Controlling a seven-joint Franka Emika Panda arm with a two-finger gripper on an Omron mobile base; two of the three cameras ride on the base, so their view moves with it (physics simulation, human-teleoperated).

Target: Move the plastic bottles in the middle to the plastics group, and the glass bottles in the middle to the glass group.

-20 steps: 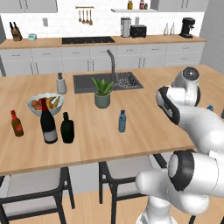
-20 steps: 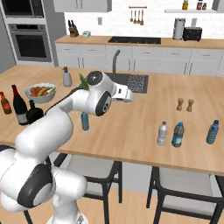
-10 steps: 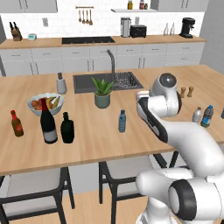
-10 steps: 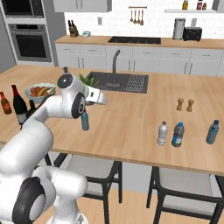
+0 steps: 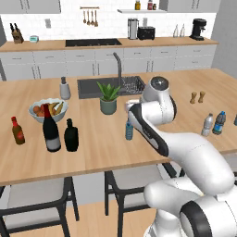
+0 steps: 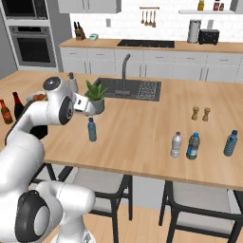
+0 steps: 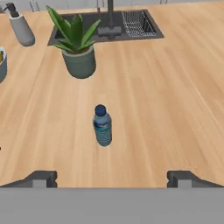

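A small blue-tinted plastic bottle (image 7: pixel 103 126) with a dark cap stands upright mid-counter, in front of the potted plant. My gripper (image 7: pixel 112 179) hovers above and short of it, jaws wide open and empty, not touching. On the right stand a clear bottle (image 6: pixel 176 144), a blue-labelled bottle (image 6: pixel 192 146) and another blue bottle (image 6: pixel 230 143). At the left, the squat black bottle (image 5: pixel 71 135) stands beside the tall wine bottle (image 5: pixel 51 129), with the red-brown sauce bottle (image 5: pixel 18 131) further left.
A potted plant (image 5: pixel 109 98) stands just behind the middle bottle, with the sink (image 5: pixel 111 85) beyond it. A fruit bowl (image 5: pixel 47 109) and a soap dispenser (image 5: pixel 65 89) sit at the left. Two shakers (image 5: pixel 197 97) stand at the right.
The arm has swung left from the counter's right side to above the middle blue bottle. The jaws stayed open. No bottle has moved.
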